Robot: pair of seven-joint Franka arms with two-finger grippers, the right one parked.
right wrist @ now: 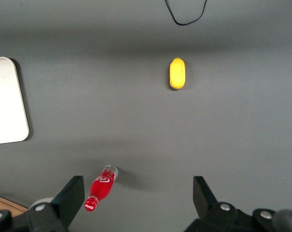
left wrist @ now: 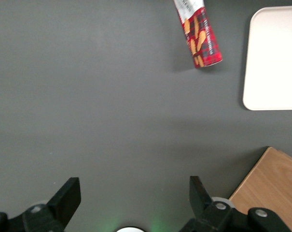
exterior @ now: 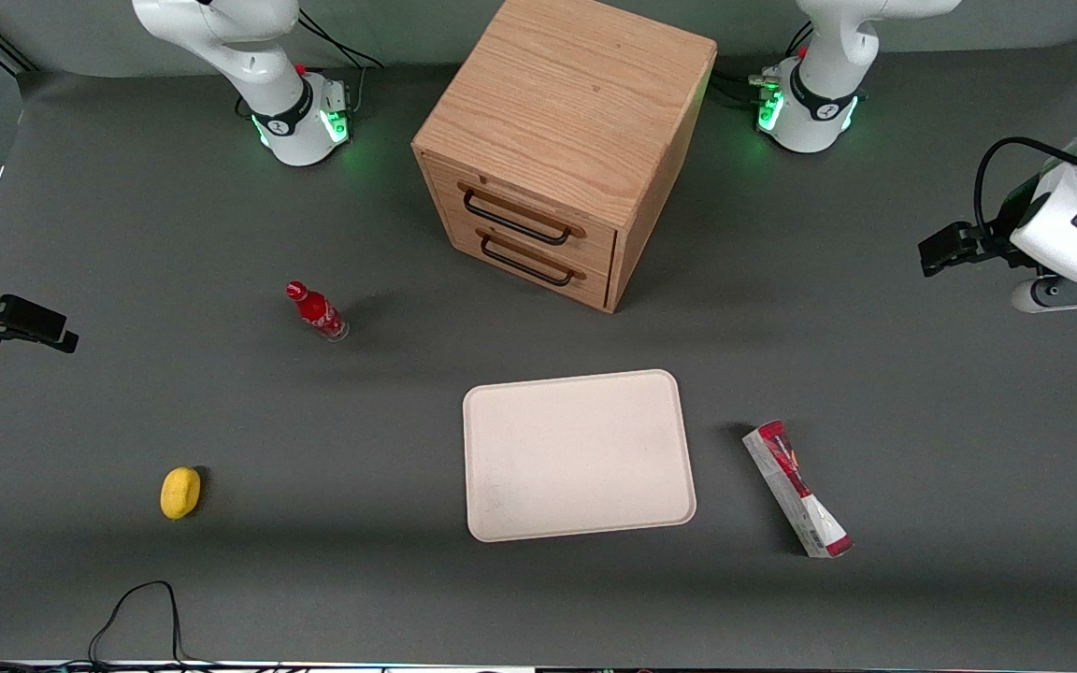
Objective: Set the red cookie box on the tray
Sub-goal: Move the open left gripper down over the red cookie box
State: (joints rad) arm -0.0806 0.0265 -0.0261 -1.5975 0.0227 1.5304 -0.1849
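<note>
Wooden cabinet (exterior: 565, 140) near raised gripper (left wrist: 131, 200)

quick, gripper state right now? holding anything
Gripper: open, holding nothing, raised over bare table, apart from the cookie box.

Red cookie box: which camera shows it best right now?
The front view: the whole red cookie box lies on the table beside the tray, untouched. The left wrist view cuts off one end; the open claw hovers apart from it. The right wrist view misses it.
</note>
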